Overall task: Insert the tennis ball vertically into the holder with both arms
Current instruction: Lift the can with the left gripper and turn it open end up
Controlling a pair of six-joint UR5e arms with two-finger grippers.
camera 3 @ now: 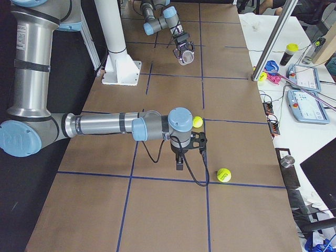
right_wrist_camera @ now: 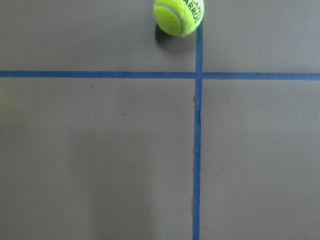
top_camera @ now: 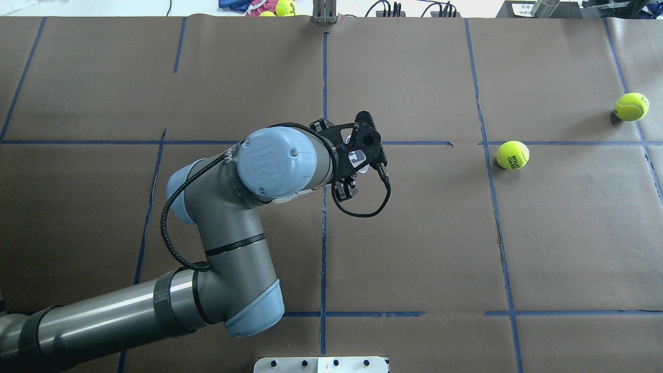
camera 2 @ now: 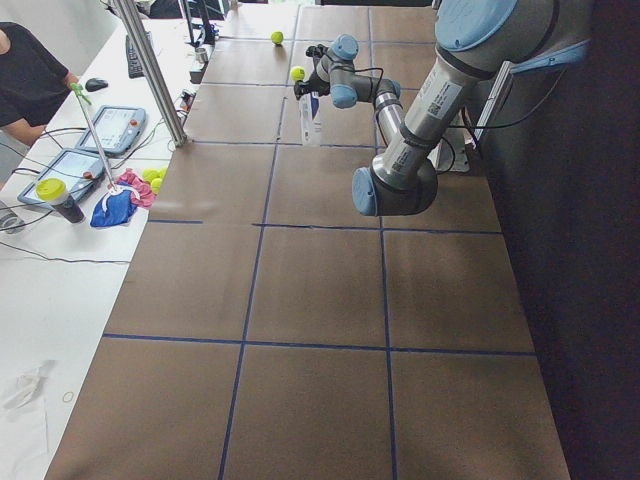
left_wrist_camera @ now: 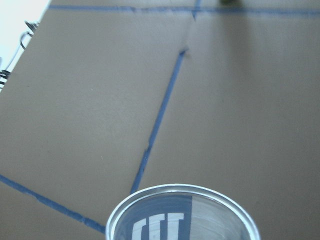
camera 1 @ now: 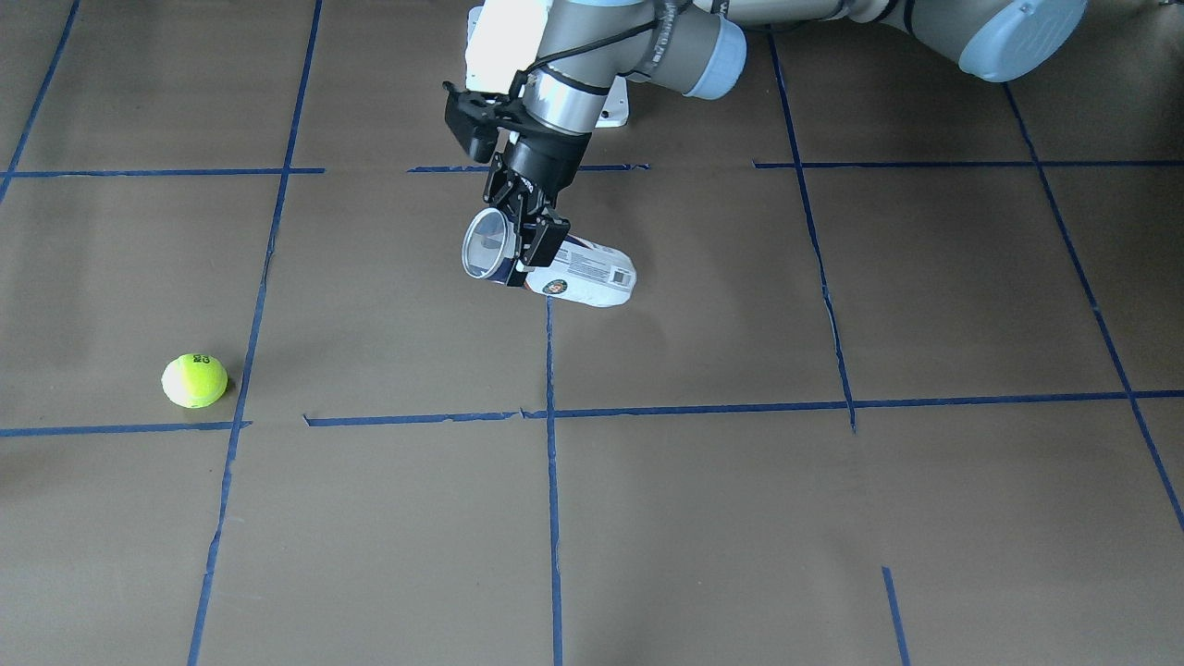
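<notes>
Brown papered counter (camera 1: 832, 518), gridded with blue tape (camera 1: 553, 518). The left arm (camera 1: 638, 46) reaches into the front view from the upper right. Its jaws are clamped on the can (camera 1: 592, 273) near the rim, at upper centre. The can lies tilted, not upright, with its mouth facing frame left. The right arm (camera 3: 105, 125) shows only from the side, so I cannot tell how its jaws stand. It seems the nearer arm to the ball (camera 1: 194, 380), which sits lower left, well apart from the can.

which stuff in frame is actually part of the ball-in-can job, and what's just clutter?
Job: can, clamped in left gripper; tennis ball nearer it, probably; right gripper.
Clutter: second ball farther out, rags, tablets, bottle on the side bench, white pedestal.
</notes>
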